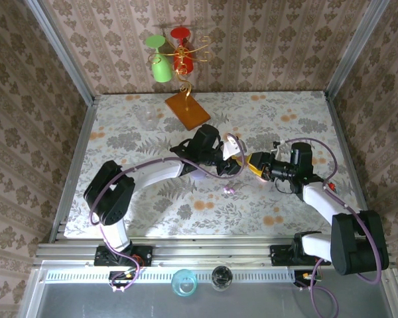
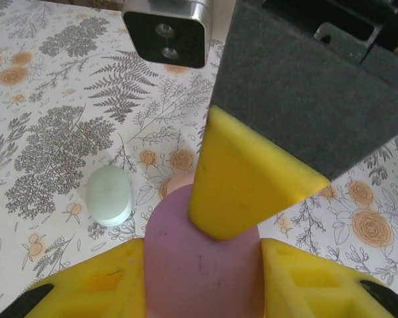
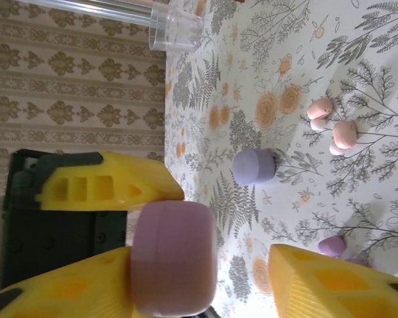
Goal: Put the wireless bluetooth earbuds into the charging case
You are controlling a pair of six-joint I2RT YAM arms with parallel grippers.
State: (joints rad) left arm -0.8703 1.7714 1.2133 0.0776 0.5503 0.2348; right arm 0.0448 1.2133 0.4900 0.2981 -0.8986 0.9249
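Ledge: grey strip at the arm bases, bearing a bluish round vessel (image 1: 184, 282) and a dark one (image 1: 221, 277).
Surface: table (image 1: 144, 214) under a pale cloth printed with grey ferns and orange flowers, edged by aluminium rails.
Earbuds: lilac bud (image 1: 229, 190) on the cloth, just nearer than the two meeting grippers; pink buds (image 3: 345, 132) lie together farther out, well clear of any finger.
Left gripper (image 1: 231, 156): clamped narrow on the lilac-pink charging case (image 2: 202, 271), held off the cloth.
Right gripper (image 1: 255, 163): jaws apart; one yellow finger (image 2: 239, 179) touches the case's top, the other stands clear.
Loose cases: mint pebble (image 2: 109, 195) and lilac pebble (image 3: 254, 165) on the cloth.
Far end: clear cup (image 1: 148, 116); orange base (image 1: 187, 110) with gilt wire carrying a green goblet (image 1: 160, 63) and a red goblet (image 1: 182, 50).
Room: beige damask wallpaper on three sides.
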